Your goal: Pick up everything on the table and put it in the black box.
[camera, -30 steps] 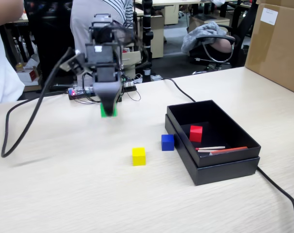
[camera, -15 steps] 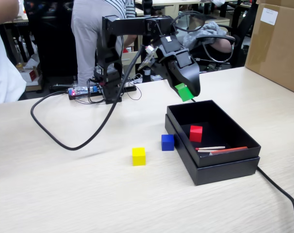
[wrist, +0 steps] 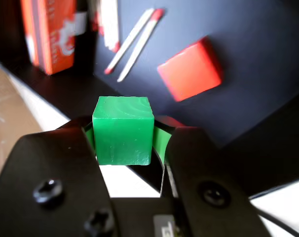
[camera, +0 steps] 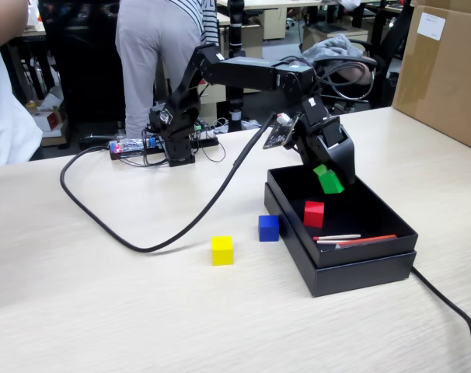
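My gripper [camera: 329, 172] is shut on a green cube [camera: 328, 182], held in the air over the far middle part of the open black box [camera: 360, 270]. In the wrist view the green cube [wrist: 123, 129] sits between the two black jaws of my gripper [wrist: 124, 136], above the box floor [wrist: 258, 44]. A red cube [camera: 314, 213] lies inside the box, also seen in the wrist view [wrist: 190, 69]. A blue cube [camera: 268, 228] and a yellow cube [camera: 222, 249] stand on the table left of the box.
Thin red-and-white sticks [camera: 348, 239] lie at the box's near end, also in the wrist view [wrist: 132, 42]. A black cable [camera: 181, 225] loops across the table from the arm base [camera: 173, 144]. A cardboard box [camera: 445, 70] stands at the right. People stand behind the table.
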